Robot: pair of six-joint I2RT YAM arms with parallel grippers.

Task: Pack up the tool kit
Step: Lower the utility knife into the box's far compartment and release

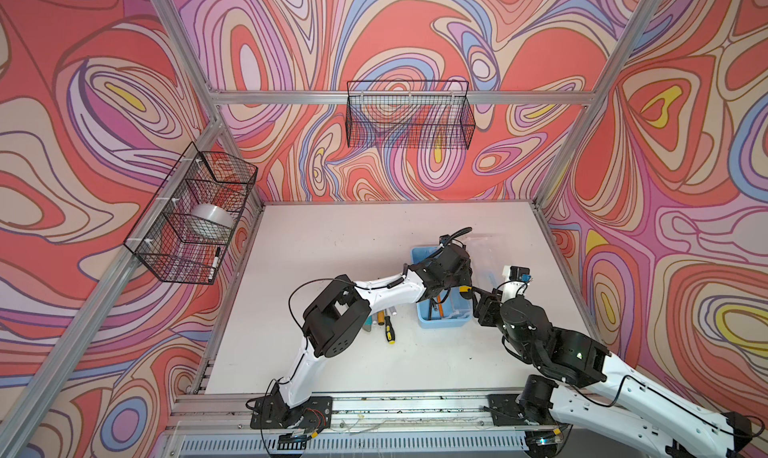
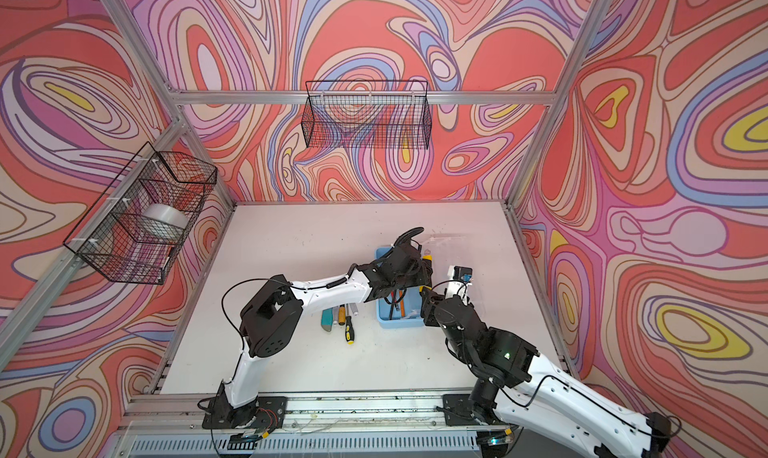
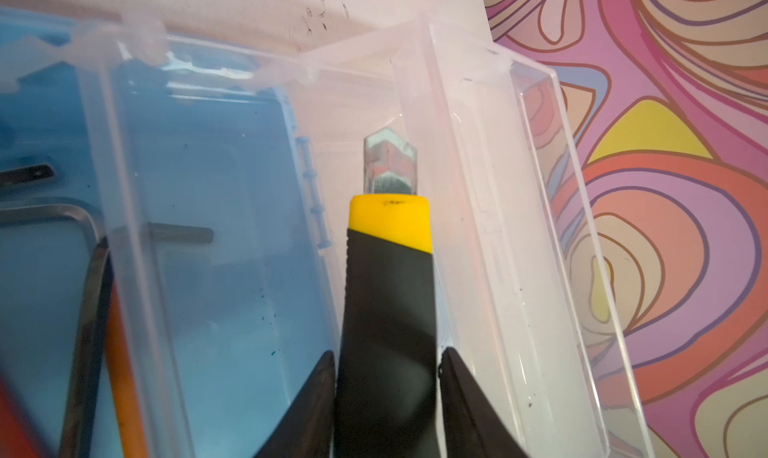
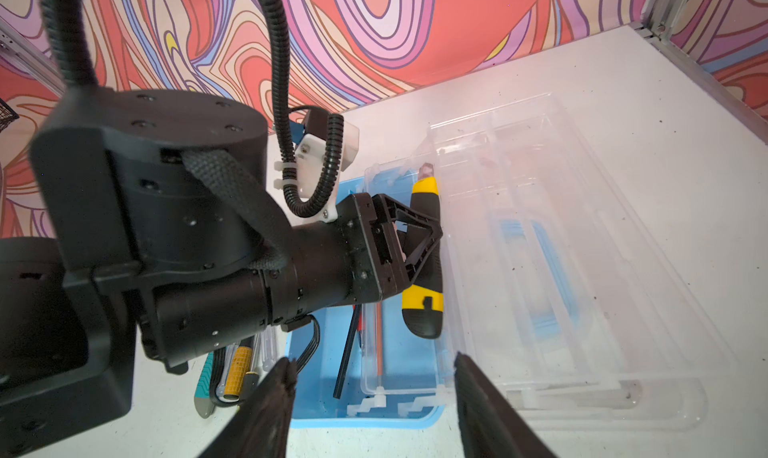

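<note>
Yellow-blk utility knife (image 3: 386, 310) | my L fingers (image 3: 320, 389) clamp handle, lengthwise w/ blue box (image 4: 316, 393) so it fits | R fingers (image 4: 266, 406) apart, empty

You had the box (image 1: 442, 321) on the table (image 1: 332, 248), right of the middle. Its lid (image 4: 582, 248) lay open flat on the table, on the box's right side. A tray (image 3: 208, 165) sat inside the box, with a hex key (image 3: 85, 277) to its left. Your left gripper (image 3: 387, 352) reached over the box. The knife (image 3: 386, 294) sat between its fingers (image 3: 316, 402), above where box and lid met. A screwdriver (image 1: 389, 329) lay on the table just left of the box. Your right gripper (image 4: 374, 362) hung near the box's front right corner.
</note>
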